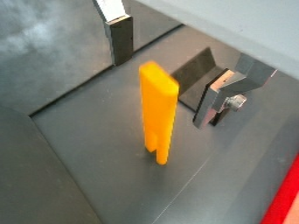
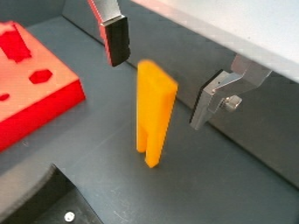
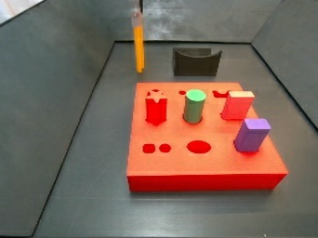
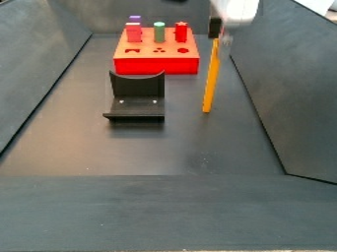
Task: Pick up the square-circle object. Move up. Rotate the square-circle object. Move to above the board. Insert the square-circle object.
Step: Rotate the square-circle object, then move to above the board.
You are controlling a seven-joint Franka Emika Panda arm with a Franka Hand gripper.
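The square-circle object [image 4: 208,77] stands upright on the floor, well apart from the board [image 3: 205,177] and just beside the fixture [image 4: 136,95], at its 3 o'clock in a side view. The gripper [image 2: 176,66] hangs open over its top, fingers [image 2: 115,39] apart on both sides, so I judge the pick-up step is in hand. It probably must descend more, then close on the piece.

Floor [image 3: 74,177]: dark grey, matte, walled on its sides.
Board [image 3: 199,160]: flat on the floor.
Fixture [image 3: 195,61]: on the floor just behind the board.
Square-circle object [image 4: 208,77]: upright beside the fixture, lower end apparently touching the floor.
Gripper [image 4: 215,28]: at the object's top.
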